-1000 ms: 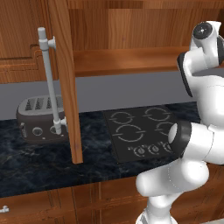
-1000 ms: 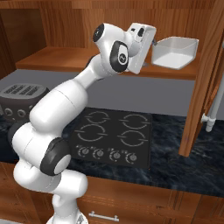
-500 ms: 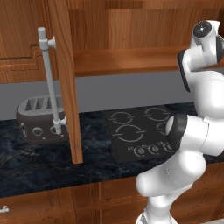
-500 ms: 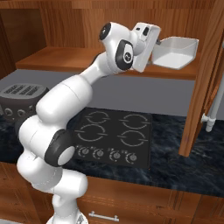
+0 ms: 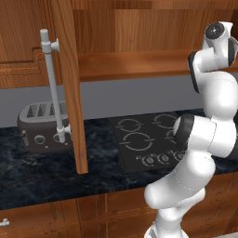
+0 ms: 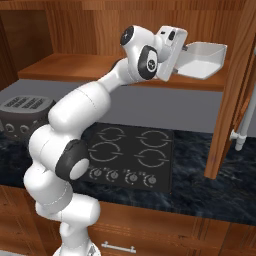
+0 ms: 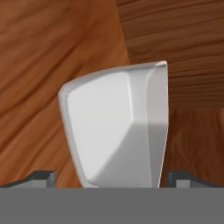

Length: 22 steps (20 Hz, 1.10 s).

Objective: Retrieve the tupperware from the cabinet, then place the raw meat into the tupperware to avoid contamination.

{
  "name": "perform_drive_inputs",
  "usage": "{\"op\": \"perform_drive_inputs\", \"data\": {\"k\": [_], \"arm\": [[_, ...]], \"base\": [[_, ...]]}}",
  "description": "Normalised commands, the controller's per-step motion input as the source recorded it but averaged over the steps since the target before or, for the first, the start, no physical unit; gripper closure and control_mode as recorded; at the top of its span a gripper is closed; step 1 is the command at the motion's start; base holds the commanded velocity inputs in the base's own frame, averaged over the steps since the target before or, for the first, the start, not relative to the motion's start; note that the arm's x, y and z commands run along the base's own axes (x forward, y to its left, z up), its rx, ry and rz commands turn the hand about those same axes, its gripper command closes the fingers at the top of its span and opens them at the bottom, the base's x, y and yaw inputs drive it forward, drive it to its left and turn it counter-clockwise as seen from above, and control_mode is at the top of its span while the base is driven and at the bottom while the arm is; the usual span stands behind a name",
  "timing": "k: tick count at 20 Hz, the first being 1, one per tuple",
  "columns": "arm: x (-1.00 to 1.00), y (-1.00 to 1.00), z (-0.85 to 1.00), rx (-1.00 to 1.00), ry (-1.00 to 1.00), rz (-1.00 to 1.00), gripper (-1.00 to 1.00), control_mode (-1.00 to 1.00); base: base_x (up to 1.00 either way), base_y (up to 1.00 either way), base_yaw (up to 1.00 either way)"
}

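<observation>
The tupperware (image 6: 204, 61), a small white shallow tub, rests on the shelf of the open cabinet (image 6: 75, 67). My gripper (image 6: 188, 49) is at the tub's near side, reaching into the cabinet at shelf height. In the hand view the tupperware (image 7: 113, 122) looms close, and its near end lies between the two dark fingertips (image 7: 43, 176). The jaws stand wide open around it without pressing on it. The right tip sits just beside the tub's wall. The raw meat is out of view.
The cabinet door (image 5: 69, 93) with its grey bar handle (image 5: 52, 83) hangs open over the counter; another open door (image 6: 235, 95) stands right of the tub. A dark toaster (image 5: 42, 125) sits on the black stone counter (image 5: 37, 172), beside the cooktop (image 6: 130, 155).
The hand has pushed further right along the shelf toward the tub. The jaws have stayed open and the tub has not moved.
</observation>
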Motion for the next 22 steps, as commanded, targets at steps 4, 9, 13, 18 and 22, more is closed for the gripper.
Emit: {"op": "perform_drive_inputs", "data": {"k": [4, 9, 13, 18, 22], "arm": [[0.13, -0.06, -0.06, 0.00, 0.05, 0.03, -1.00, -1.00], [0.14, -0.05, 0.00, 0.00, 0.01, 0.03, -1.00, -1.00], [0.17, -0.05, 0.00, 0.00, 0.02, 0.02, -1.00, -1.00], [0.30, -0.08, 0.00, 0.00, 0.03, 0.01, -1.00, -1.00], [0.39, -0.14, 0.00, 0.01, 0.04, 0.01, -1.00, -1.00]], "base": [[0.00, 0.00, 0.00], [0.00, 0.00, 0.00], [0.00, 0.00, 0.00], [0.00, 0.00, 0.00], [0.00, 0.00, 0.00]]}}
